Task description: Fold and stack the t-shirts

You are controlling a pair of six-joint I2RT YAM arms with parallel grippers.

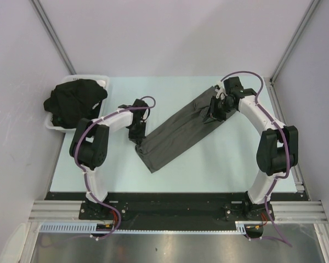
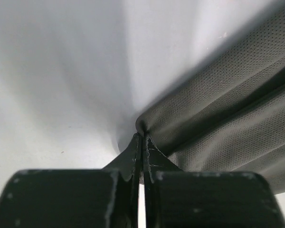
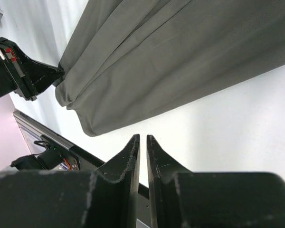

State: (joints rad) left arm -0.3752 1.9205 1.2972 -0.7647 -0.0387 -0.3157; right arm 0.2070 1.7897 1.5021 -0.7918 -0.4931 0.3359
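A charcoal grey t-shirt, folded into a long strip, lies diagonally across the table. My left gripper is at its near left end. In the left wrist view that gripper is shut on a bunched edge of the grey cloth. My right gripper is over the strip's far right end. In the right wrist view its jaws stand almost together with nothing between them, above bare table beside the shirt. Black t-shirts are heaped in the tray at the back left.
The white plastic tray sits at the table's back left corner. Pale table surface shows around the strip. A black and metal rail runs along the near edge. Walls with metal posts close in the back and sides.
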